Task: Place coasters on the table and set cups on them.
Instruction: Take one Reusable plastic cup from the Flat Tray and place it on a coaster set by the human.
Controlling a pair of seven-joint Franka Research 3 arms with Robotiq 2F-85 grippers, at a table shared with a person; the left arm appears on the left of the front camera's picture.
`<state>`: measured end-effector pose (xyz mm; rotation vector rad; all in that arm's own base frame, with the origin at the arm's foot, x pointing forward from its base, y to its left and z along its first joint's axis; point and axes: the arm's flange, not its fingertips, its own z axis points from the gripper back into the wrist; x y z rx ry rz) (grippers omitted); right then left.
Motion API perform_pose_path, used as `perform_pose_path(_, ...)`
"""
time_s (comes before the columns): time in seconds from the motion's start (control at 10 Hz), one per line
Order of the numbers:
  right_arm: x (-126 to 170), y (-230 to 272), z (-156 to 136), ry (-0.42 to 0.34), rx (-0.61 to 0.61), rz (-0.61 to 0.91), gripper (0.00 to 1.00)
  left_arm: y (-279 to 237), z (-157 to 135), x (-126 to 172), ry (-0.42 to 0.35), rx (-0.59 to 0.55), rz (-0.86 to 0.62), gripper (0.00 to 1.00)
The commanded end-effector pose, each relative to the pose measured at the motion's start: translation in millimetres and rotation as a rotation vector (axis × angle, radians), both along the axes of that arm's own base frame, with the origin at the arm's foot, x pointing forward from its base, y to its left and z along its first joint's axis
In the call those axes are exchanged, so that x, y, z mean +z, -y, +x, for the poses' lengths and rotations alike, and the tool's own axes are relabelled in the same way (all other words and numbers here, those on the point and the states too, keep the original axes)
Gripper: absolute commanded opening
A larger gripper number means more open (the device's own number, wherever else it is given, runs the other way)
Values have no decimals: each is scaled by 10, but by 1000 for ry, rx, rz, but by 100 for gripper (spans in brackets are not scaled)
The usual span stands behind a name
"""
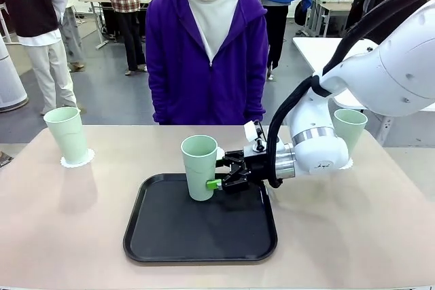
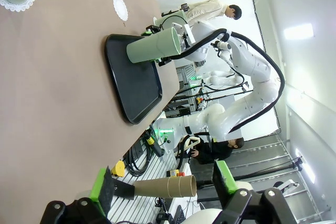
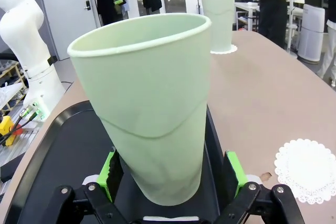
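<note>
A black tray (image 1: 200, 236) lies at the near middle of the tan table (image 1: 68, 229), and everything else is placed from it. Beyond the tray's near edge, at its far side, one mint-green cup (image 1: 200, 166) stands upright on the tray floor. The right gripper (image 1: 219, 176) reaches in from the tray's right, its jaws wide open with a green pad on either side of the cup's lower half, not clamped on it. In the left wrist view the left gripper (image 2: 164, 186) hangs open off the table's edge, holding nothing. Farther back, left of the tray, a second cup (image 1: 67, 134) stands on a white coaster (image 1: 77, 161). Right of the tray, behind the right arm (image 1: 380, 73), a third cup (image 1: 350, 127) shows. A person in a purple hoodie (image 1: 207, 52) stands beyond the table's far edge.
</note>
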<state>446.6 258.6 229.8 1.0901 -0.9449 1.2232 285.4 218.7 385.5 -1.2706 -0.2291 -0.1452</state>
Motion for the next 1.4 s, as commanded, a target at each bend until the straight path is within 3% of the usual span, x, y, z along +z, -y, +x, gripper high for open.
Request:
perform_pose_path(0.0,-21,-89,97,-24,25,-33,100,-12,-10,18,18,4,-11,100)
perform_pose_path(1.3,-76,-646,186,4,153,-11,100,-12,-10,18,18,4,-11,100)
